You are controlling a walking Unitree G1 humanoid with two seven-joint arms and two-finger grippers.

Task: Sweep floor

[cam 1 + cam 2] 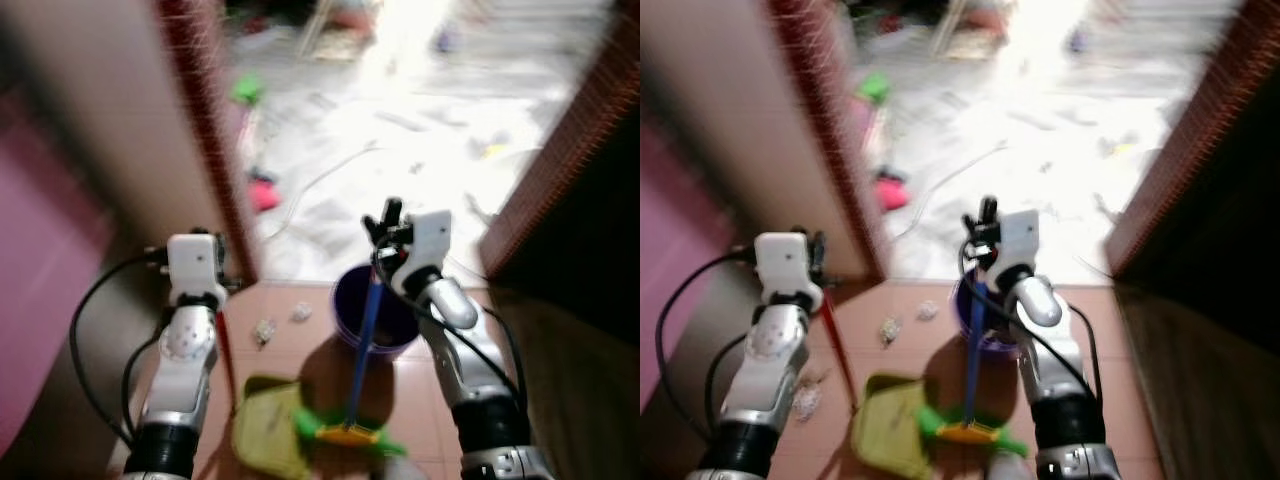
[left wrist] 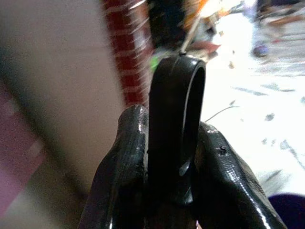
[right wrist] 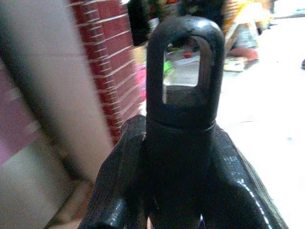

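Right pincer (image 1: pixel 385 232) pinches your blue-handled broom with green bristles (image 1: pixel 363 330); left pincer (image 1: pixel 215 262) pinches the red-handled yellow dustpan (image 1: pixel 268 425). Stroke crumpled paper scraps (image 1: pixel 264 331) dustpanward, head low.

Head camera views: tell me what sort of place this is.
Probably a home doorway: terracotta floor tiles run between red brick walls toward a bright, cluttered floor. A purple bucket stands at the threshold, beside crumpled paper scraps.

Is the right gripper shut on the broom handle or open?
Shut. In the right wrist view both fingers press against the black handle end; the head view shows the right gripper atop the blue broom handle.
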